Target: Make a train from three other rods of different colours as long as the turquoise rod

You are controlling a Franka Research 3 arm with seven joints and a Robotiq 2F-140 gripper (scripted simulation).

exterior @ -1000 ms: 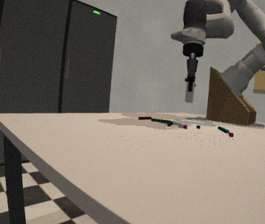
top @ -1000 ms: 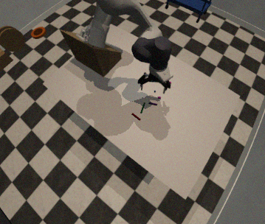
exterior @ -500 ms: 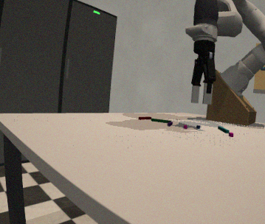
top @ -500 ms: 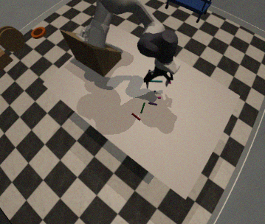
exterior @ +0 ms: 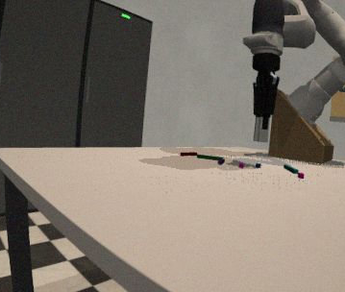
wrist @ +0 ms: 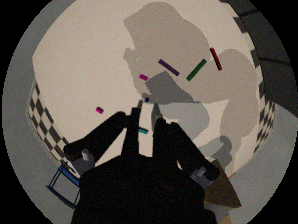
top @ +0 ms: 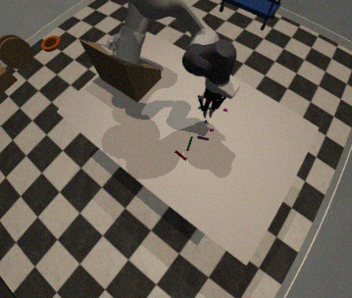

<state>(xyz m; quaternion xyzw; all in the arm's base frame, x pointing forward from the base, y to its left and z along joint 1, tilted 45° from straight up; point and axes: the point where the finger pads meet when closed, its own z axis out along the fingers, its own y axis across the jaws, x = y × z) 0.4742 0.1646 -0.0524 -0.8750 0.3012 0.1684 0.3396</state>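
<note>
My gripper (top: 208, 116) (exterior: 262, 134) (wrist: 147, 107) is empty above the table, fingers a narrow gap apart. A turquoise rod (exterior: 291, 169) (wrist: 143, 130) is partly hidden by the fingers in the wrist view. A blue rod (top: 206, 122) (exterior: 258, 165) (wrist: 146, 100) lies near one magenta rod (top: 212, 129) (exterior: 241, 165) (wrist: 143, 77). The other magenta rod (top: 226, 110) (exterior: 301, 176) (wrist: 99, 110) lies apart. A purple rod (top: 203, 138) (exterior: 221, 161) (wrist: 169, 67), a green rod (top: 189, 143) (exterior: 209, 158) (wrist: 196, 70) and a red rod (top: 180, 155) (exterior: 188, 154) (wrist: 216, 59) lie separately at different angles.
The pale table (top: 267, 162) (exterior: 122, 206) carries all the rods. The arm's brown wedge-shaped base (top: 125, 75) (exterior: 295, 139) (wrist: 220, 187) stands beyond the turquoise rod in the exterior view. Arm shadows fall across the red, green and purple rods.
</note>
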